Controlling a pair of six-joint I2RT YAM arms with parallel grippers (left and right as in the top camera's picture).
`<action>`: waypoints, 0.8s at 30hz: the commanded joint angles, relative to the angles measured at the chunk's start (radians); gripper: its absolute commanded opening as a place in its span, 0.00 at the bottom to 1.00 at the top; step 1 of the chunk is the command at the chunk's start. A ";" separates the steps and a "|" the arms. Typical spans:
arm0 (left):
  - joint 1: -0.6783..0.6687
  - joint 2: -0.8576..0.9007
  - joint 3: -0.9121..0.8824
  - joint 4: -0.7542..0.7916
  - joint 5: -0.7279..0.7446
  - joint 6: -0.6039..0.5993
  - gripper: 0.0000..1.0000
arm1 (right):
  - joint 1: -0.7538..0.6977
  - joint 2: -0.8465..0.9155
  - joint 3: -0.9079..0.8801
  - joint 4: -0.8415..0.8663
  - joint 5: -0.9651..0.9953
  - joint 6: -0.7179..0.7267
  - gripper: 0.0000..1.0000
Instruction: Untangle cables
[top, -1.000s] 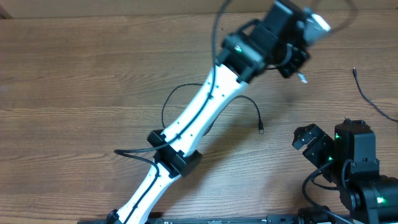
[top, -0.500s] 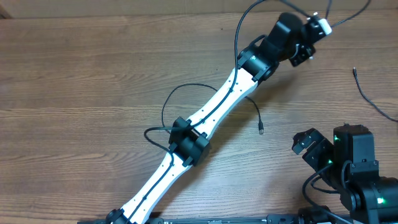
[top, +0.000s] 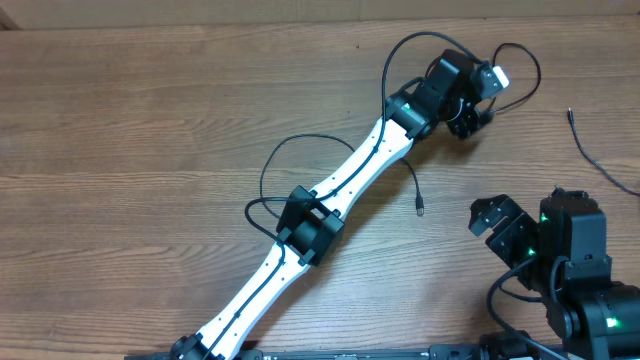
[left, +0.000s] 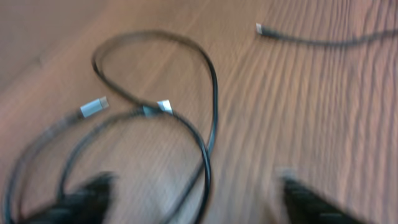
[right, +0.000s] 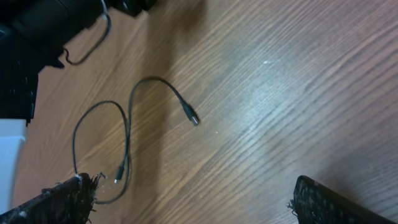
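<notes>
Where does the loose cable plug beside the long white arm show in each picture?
Overhead: cable plug just right of centre, beside the left arm.
Left wrist: not in it.
Right wrist: cable plug near centre.
Shared landmark: left arm, at right wrist's left edge.

Left arm (top: 345, 185) extended diagonally across bench (top: 120, 120), left hand (top: 472, 112) at far end. Thin cable loop (top: 536, 68) beside that hand. Second cable (top: 290, 142) ran under arm, plug (top: 420, 208) exposed. Third cable (top: 588, 152) at right edge. Right hand (top: 492, 222) well apart from all cables.
</notes>
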 joint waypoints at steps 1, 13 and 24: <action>0.045 -0.153 0.014 -0.084 0.014 -0.016 0.99 | -0.004 -0.002 -0.001 0.035 0.000 0.003 1.00; 0.272 -0.379 0.014 -0.435 -0.292 -0.422 1.00 | -0.007 0.385 0.029 0.256 0.119 -0.052 1.00; 0.384 -0.393 0.014 -0.665 -0.285 -0.525 1.00 | -0.137 0.928 0.235 0.650 0.204 -0.163 1.00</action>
